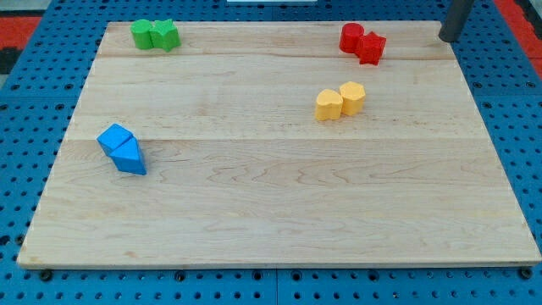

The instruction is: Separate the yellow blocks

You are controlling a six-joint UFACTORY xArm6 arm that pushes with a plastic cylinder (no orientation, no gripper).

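Your tool, a plain rod with no jaws and holding nothing, has its tip (446, 38) at the table's (279, 220) 1 o'clock corner. The two yellow blocks (340, 101) sit touching at about 2 o'clock from centre, well apart from the tip. Red pair (363, 42): 1 o'clock. Green pair (155, 35): 11 o'clock. Blue pair (123, 149): 9 o'clock.

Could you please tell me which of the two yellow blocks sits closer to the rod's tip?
The right-hand yellow block, higher in the view; the left yellow block touches it but lies farther from my tip.
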